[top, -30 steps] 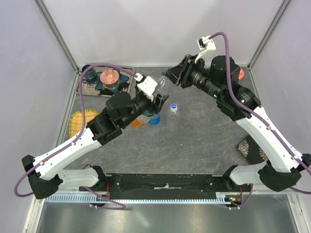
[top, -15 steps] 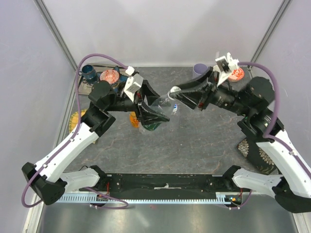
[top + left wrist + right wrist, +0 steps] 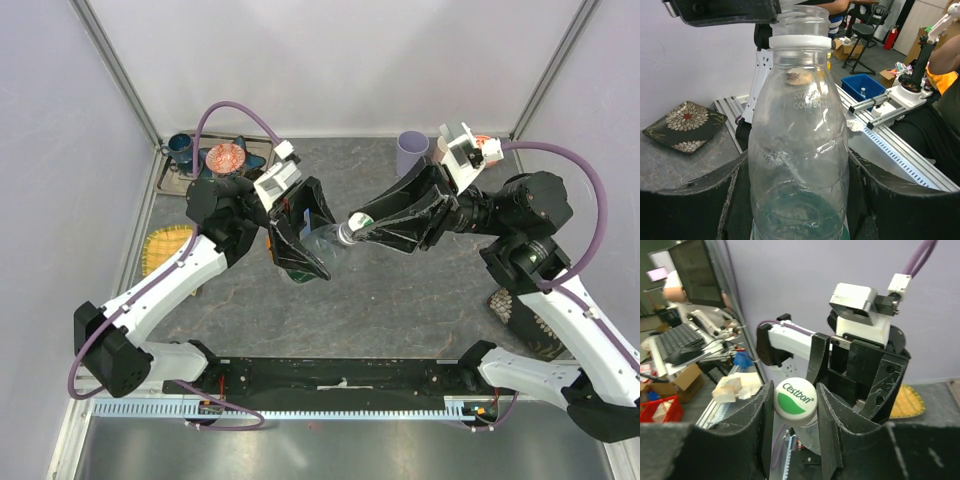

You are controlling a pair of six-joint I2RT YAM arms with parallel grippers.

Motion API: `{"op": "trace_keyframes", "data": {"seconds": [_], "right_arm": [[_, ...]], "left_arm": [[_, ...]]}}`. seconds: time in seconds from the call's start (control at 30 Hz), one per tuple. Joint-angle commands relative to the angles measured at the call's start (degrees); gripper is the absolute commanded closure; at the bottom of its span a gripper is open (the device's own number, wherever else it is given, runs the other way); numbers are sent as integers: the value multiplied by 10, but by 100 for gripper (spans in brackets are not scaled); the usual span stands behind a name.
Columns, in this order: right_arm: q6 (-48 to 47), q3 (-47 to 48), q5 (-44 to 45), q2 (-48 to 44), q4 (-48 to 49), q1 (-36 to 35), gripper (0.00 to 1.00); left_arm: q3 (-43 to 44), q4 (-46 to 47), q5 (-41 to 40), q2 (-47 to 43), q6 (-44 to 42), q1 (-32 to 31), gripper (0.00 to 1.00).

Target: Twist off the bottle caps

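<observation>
At the near edge a black mounting bar (image 3: pixel 340 375) and a slotted metal rail (image 3: pixel 300 410) carry the 2 arm bases. Beyond them lies the table (image 3: pixel 400 300), a grey surface with a stone pattern. A dark patterned plate (image 3: pixel 528 318) sits at its right edge, partly under the right arm, and a yellow woven mat (image 3: pixel 165 245) sits at its left edge.

Above the middle of the table the left gripper (image 3: pixel 320 245) has its jaws closed around the body of a clear bottle (image 3: pixel 328 240). The bottle is held off the surface and tilted, with its neck toward the right arm. The right gripper (image 3: pixel 355 230) meets it there, jaws narrow and clamped on the cap (image 3: pixel 795 399), which is white with a green Cestbon label. Whether the cap is on the threads or off them cannot be told. Under the left gripper part of a blue-green tinted bottle (image 3: pixel 298 272) shows.

In the far left corner a dark tray (image 3: pixel 262 148) holds a blue cup (image 3: pixel 180 147) and a round orange-red thing (image 3: pixel 226 158). A lilac cup (image 3: pixel 410 152) stands by the far edge. Pale walls with metal posts (image 3: pixel 120 70) close 3 sides.

The wrist views show a workshop beyond, with a blue bin (image 3: pixel 862 89), office chairs, a keyboard (image 3: pixel 680 340) and cardboard boxes
</observation>
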State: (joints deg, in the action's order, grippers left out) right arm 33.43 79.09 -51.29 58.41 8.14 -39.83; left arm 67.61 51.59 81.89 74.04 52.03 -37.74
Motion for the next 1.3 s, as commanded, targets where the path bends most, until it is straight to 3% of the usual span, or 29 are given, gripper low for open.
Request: {"op": "trace_keyframes", "data": {"seconds": [0.0, 0.1, 0.17, 0.2, 0.3, 0.33, 0.47, 0.5, 0.63, 0.77, 0.87, 1.27], "right_arm": [[-54, 53, 75, -42, -48, -9, 100], [-120, 67, 289, -61, -136, -9, 100], [-141, 62, 369, -73, -163, -9, 100], [-146, 56, 463, -76, -168, -9, 100], [-146, 39, 632, -81, -214, -9, 100], [-147, 34, 734, -74, -233, -9, 100], [-130, -23, 900, -59, -326, -9, 100], [-123, -48, 921, -64, -327, -9, 100], [-40, -211, 928, -79, -328, 10, 100], [38, -297, 827, -17, -314, 86, 100], [77, -367, 731, 28, -245, 141, 100], [55, -389, 745, 218, -197, 157, 100]], "left_arm": [[-22, 29, -29, 20, 72, 26, 73], [-30, 22, -43, 12, 63, 36, 73], [-33, 8, -44, 7, 53, 38, 73], [-34, -5, -48, -2, 33, 38, 73], [-36, -88, -70, -29, -41, 39, 73], [-36, -163, -84, -41, -70, 40, 73], [-46, -342, -229, -116, -230, 40, 72], [-57, -365, -304, -136, -274, 40, 72], [-95, -426, -442, -217, -328, 40, 73], [-131, -435, -495, -284, -336, 40, 73], [-148, -450, -510, -305, -343, 39, 73], [-189, -476, -530, -355, -352, 40, 72]]}}
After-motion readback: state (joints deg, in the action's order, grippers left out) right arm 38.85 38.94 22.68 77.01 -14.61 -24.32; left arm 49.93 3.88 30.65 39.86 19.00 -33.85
